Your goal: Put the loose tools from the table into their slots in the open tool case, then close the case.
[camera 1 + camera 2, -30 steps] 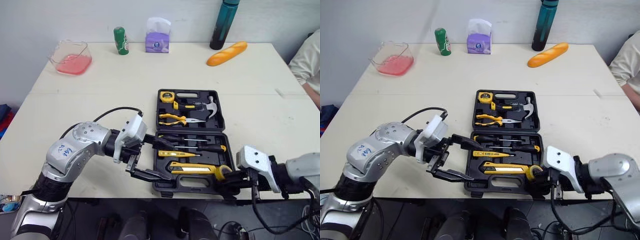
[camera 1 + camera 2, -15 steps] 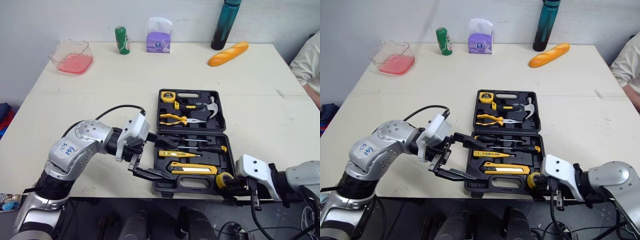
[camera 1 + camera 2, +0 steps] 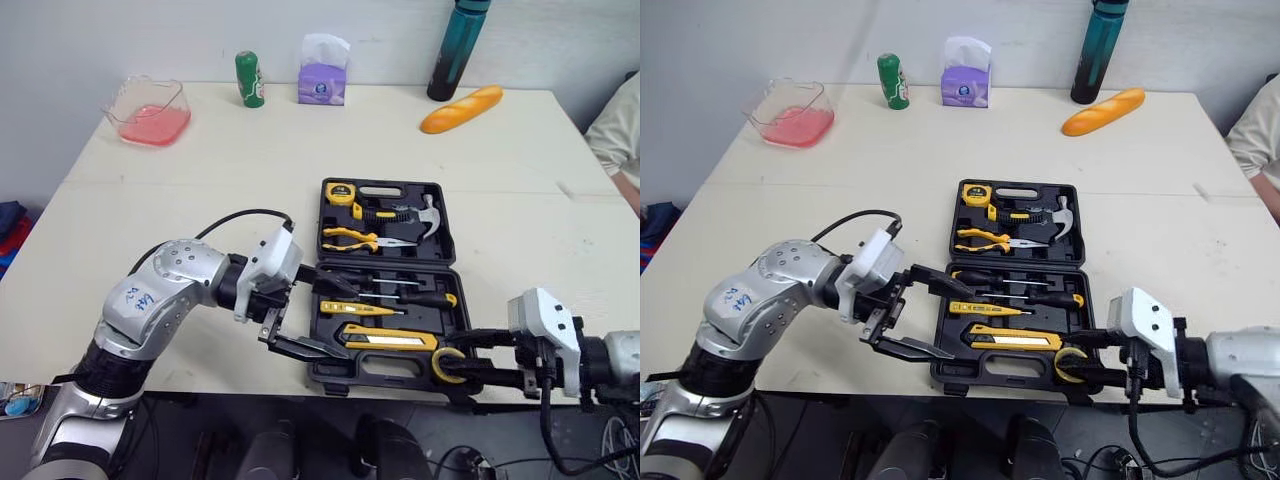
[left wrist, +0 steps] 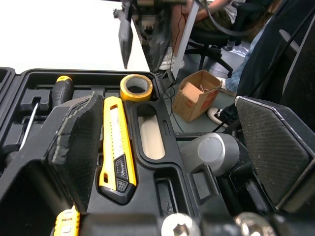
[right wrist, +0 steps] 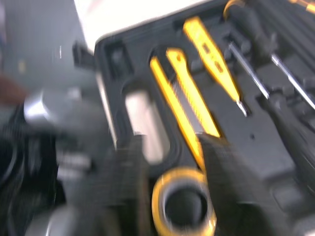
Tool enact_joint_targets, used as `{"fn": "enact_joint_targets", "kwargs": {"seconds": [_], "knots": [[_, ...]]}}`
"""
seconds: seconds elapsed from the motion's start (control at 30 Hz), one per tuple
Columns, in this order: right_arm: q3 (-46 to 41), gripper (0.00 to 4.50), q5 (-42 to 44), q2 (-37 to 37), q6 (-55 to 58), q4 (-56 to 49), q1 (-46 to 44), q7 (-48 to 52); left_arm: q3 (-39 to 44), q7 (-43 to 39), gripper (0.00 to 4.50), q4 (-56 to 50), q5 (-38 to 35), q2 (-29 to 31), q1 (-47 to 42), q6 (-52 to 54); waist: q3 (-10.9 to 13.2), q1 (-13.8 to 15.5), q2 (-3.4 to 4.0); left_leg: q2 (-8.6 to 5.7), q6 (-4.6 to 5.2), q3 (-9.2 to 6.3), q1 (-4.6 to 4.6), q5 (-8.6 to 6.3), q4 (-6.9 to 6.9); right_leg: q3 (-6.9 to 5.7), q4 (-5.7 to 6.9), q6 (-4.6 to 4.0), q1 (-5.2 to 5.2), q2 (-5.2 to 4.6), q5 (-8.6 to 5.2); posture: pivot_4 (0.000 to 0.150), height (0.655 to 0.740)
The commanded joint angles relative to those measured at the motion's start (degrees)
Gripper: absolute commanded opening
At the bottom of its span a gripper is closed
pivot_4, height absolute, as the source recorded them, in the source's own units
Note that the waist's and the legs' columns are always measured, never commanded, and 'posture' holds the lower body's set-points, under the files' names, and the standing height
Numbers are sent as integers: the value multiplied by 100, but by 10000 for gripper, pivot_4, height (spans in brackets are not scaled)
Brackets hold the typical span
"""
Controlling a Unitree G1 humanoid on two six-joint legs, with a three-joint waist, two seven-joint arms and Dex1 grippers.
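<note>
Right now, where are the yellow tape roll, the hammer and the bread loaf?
yellow tape roll (image 4: pixel 135 97): left wrist view, front wall.
hammer (image 3: pixel 428 212): left eye view, steel head.
bread loaf (image 3: pixel 460 108): left eye view, middle.

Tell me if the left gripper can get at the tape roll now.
Probably not. The tape roll sits at the case's near right corner with the right gripper at it; the left gripper, open, is at the near left edge.

Black tool case (image 3: pixel 436 250) open flat. Lid half: tape measure (image 3: pixel 338 191), hammer (image 3: pixel 405 211), pliers (image 3: pixel 355 237). Base half: screwdrivers (image 3: pixel 400 297), yellow utility knife (image 3: pixel 388 340), yellow tape roll (image 3: pixel 447 364) at near right corner.
</note>
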Motion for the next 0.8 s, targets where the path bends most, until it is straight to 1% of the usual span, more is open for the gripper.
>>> {"fn": "enact_joint_targets", "kwargs": {"seconds": [0.03, 0.27, 0.43, 0.5, 0.63, 0.8], "knots": [[254, 400, -404, 426, -1091, 377, 217, -79, 8, -31, 45000, 21, 19, -22, -113, -68, 2, -17, 4, -4, 1, 6, 1, 0, 1, 3, 2, 2, -1, -1, 1, 1500, 7314], [808, 400, -903, 884, -2033, 1155, 580, -268, 11, -111, 45000, 137, 41, 8, -222, -69, 2, -30, 3, -2, 5, 12, 9, 4, 1, 10, 7, 3, -1, 1, 1, 1500, 7314], [827, 400, -1016, 1130, -2537, 1945, 892, -394, 13, -154, 45000, 152, 58, 22, -268, -76, -1, -31, -1, -1, 4, 12, 18, 3, 0, 12, 7, 3, 7, 1, 1, 1500, 7314], [804, 400, -988, 1210, -2707, 2186, 1079, -402, 18, -171, 45000, 166, 69, 24, -286, -85, -9, -14, -15, -1, 4, 9, 18, 3, 0, 10, 7, 2, 10, 0, 1, 1500, 7314], [918, 400, -999, 1324, -2979, 2285, 1243, -506, 10, -184, 45000, 205, 104, 5, -324, -117, -25, 4, -43, -4, 6, 3, 24, 1, 1, 9, -1, 2, 21, -6, 1, 1500, 7314], [967, 400, -972, 1347, -3112, 2426, 1251, -643, -36, -179, 45000, 227, 131, -41, -354, -141, -28, -5, -48, 3, 2, -1, 23, -4, 1, 9, -18, 2, 22, -20, 1, 1500, 7314]]}}
